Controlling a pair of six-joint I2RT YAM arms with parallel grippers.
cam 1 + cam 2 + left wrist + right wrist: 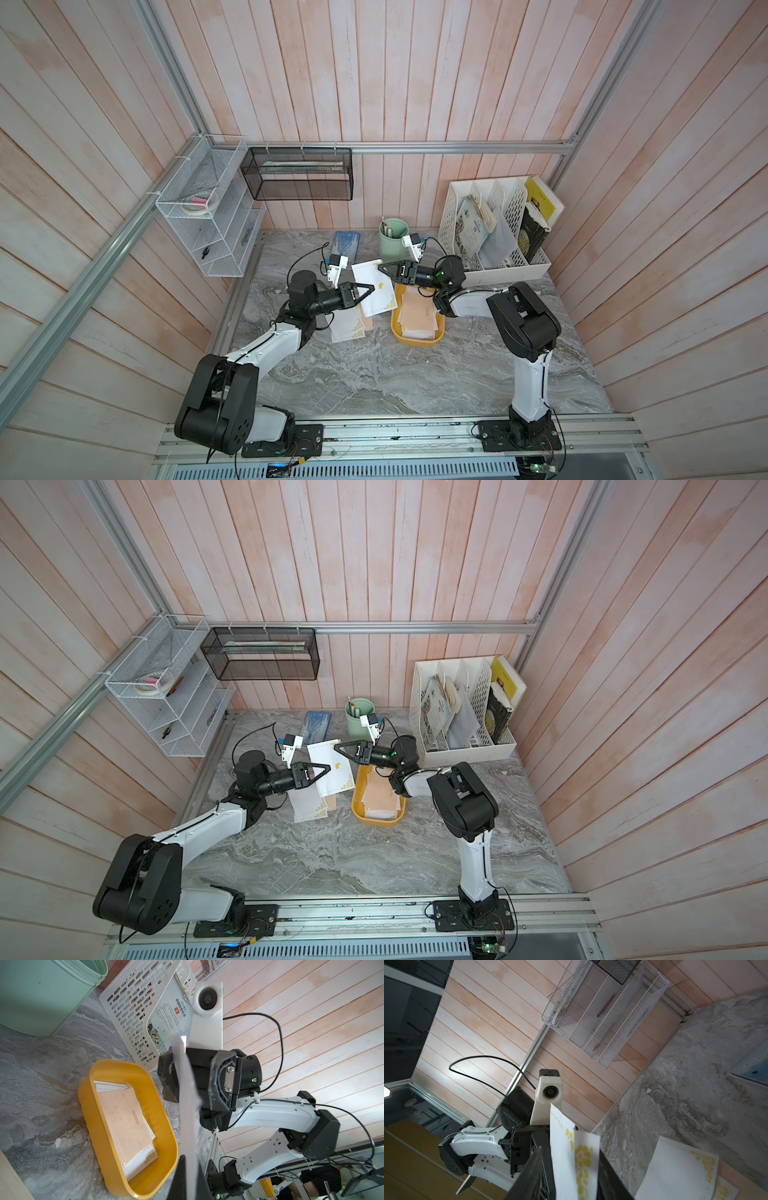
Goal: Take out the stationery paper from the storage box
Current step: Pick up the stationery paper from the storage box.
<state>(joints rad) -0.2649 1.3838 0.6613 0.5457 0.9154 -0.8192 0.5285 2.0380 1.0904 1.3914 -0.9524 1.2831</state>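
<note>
Reaching inward with its forearm nearly level, the left tool [371, 288] pinches a white stationery sheet [382, 300] clear of the tabletop [374, 374]. The right tool [381, 268], wrist folded back toward it, has its jaws narrowly apart on either side of the sheet's far edge. Beneath the right tool sits the storage box [415, 341], with more stationery paper [417, 318] inside.

**How my two arms look from here**

Both arms are built the same: the left arm [270, 343] and the right arm [530, 386] have white shell links and big black joint housings, each on a black base plate [308, 438]. The left gripper [372, 286] and the right gripper [380, 268] have black triangular fingers [166, 1078]. I see a white camera block [207, 999] with a round lens at each wrist, fed by a thin black cable [278, 1028]. Two silver screws [229, 1068] hold a metal plate [229, 1079] on one right finger; a small green light [254, 1080] glows behind it.
</note>
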